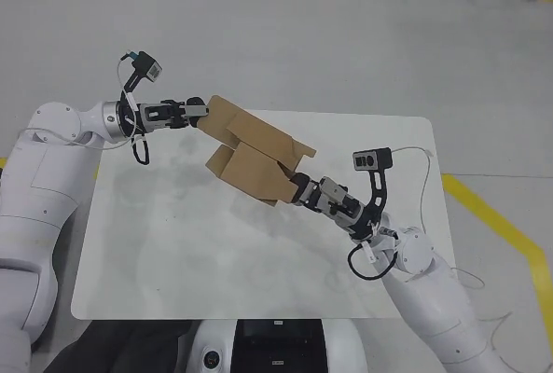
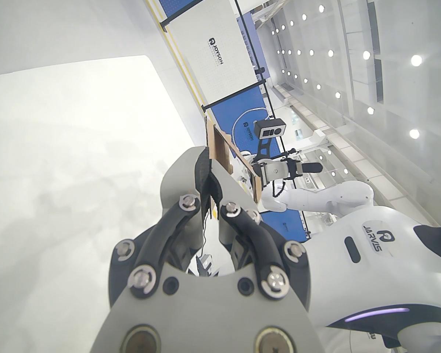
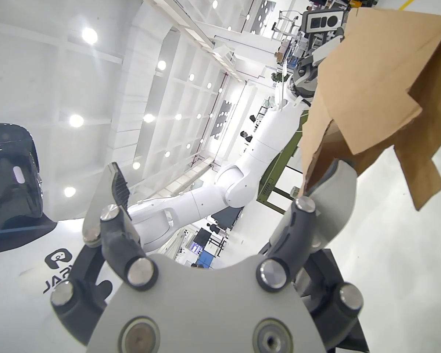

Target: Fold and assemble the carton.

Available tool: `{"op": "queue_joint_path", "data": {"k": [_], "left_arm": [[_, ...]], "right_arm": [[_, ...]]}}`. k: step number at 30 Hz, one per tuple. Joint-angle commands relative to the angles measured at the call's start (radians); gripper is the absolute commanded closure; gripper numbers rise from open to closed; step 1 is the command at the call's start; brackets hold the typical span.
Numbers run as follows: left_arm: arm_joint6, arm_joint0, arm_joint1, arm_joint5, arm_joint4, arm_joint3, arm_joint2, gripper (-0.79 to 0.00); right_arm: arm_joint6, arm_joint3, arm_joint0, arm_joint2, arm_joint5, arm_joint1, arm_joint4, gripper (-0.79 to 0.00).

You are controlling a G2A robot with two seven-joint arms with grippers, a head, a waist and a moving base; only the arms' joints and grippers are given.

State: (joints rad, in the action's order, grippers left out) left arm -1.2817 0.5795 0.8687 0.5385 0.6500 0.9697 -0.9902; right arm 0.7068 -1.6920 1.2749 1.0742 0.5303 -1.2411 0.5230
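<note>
1. Table (image 1: 164,261): below both grippers, under the raised load.
2. Carton (image 1: 253,149): held in the air between the two grippers, partly opened, with loose flaps splayed at the end nearest the right gripper.
3. Left gripper (image 1: 201,110): clamped tight on a thin edge of the carton at its far corner.
4. Right gripper (image 1: 299,186): spread wide, gripping nothing; one finger (image 3: 334,185) against a flap, the other standing free.
5. Step in hand, by judgement: squaring the body and folding the end flaps. Next probably calls for closing the right gripper on the carton and letting go with the left.
</note>
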Motion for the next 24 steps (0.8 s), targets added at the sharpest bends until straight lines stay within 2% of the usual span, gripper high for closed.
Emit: {"op": "queue_joint_path", "data": {"k": [1, 8, 13, 16, 21, 24], "left_arm": [[0.000, 0.000, 0.000, 0.000, 0.000, 0.000, 0.000, 0.000], [0.000, 0.000, 0.000, 0.000, 0.000, 0.000, 0.000, 0.000], [0.000, 0.000, 0.000, 0.000, 0.000, 0.000, 0.000, 0.000], [0.000, 0.000, 0.000, 0.000, 0.000, 0.000, 0.000, 0.000], [0.000, 0.000, 0.000, 0.000, 0.000, 0.000, 0.000, 0.000], [0.000, 0.000, 0.000, 0.000, 0.000, 0.000, 0.000, 0.000]], "right_arm": [[-0.003, 0.016, -0.008, -0.010, -0.011, -0.003, -0.001, -0.785], [-0.017, 0.053, -0.033, -0.057, -0.016, -0.017, 0.016, -0.785], [-0.026, 0.062, -0.042, -0.076, -0.022, -0.022, -0.035, -0.779], [-0.040, 0.067, -0.041, -0.078, -0.030, -0.023, -0.073, -0.723], [-0.060, 0.068, -0.035, -0.076, -0.054, -0.022, -0.130, -0.563], [-0.070, 0.066, -0.034, -0.075, -0.068, -0.022, -0.168, -0.520]]}}
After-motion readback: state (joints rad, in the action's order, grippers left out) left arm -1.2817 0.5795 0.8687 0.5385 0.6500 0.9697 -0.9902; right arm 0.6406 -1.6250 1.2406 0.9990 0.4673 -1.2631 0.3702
